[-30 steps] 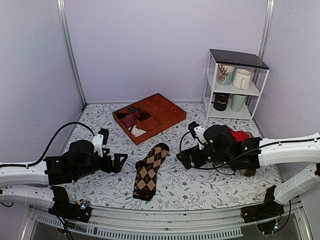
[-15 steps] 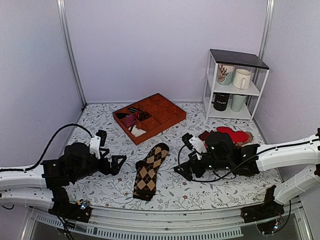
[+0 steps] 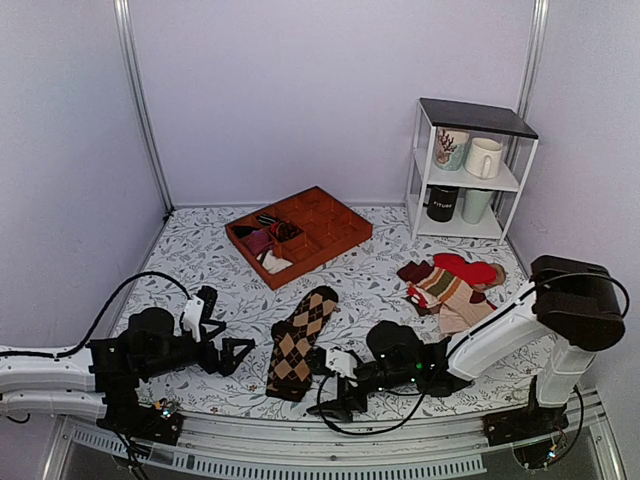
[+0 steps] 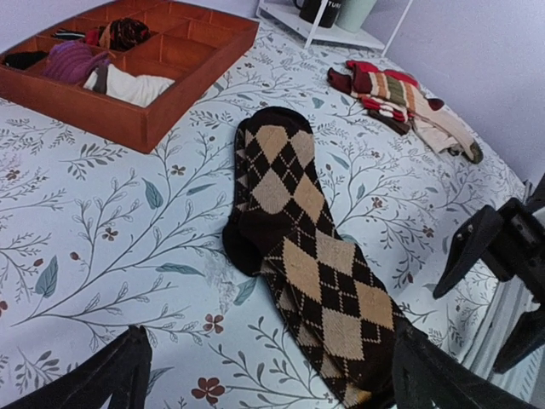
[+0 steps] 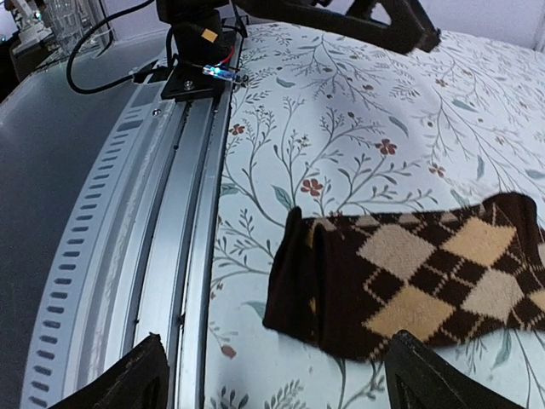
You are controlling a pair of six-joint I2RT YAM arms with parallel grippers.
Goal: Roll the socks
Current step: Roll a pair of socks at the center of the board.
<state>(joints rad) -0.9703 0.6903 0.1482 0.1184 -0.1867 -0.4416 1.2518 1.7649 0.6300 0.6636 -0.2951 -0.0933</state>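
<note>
The dark brown argyle socks [image 3: 300, 338] lie flat and stacked on the floral table, toe towards the tray and cuff towards the near edge. They fill the middle of the left wrist view [image 4: 298, 247]. Their cuff end shows in the right wrist view [image 5: 409, 273]. My left gripper [image 3: 236, 352] is open and empty, low over the table just left of the socks, its fingers beside the cuff half [image 4: 272, 394]. My right gripper [image 3: 330, 385] is open and empty by the cuff end near the front edge, jaws wide apart [image 5: 281, 383].
An orange-brown divided tray [image 3: 320, 258] with small bundles sits at the back. A pile of red, striped and beige socks [image 3: 455, 283] lies at the right. A white shelf with mugs [image 3: 468, 170] stands at the back right. The metal front rail [image 5: 162, 213] runs close to the cuff.
My right arm has swung from beside the sock pile down and left to the near edge by the socks' cuff. My left gripper has shifted slightly towards the near edge.
</note>
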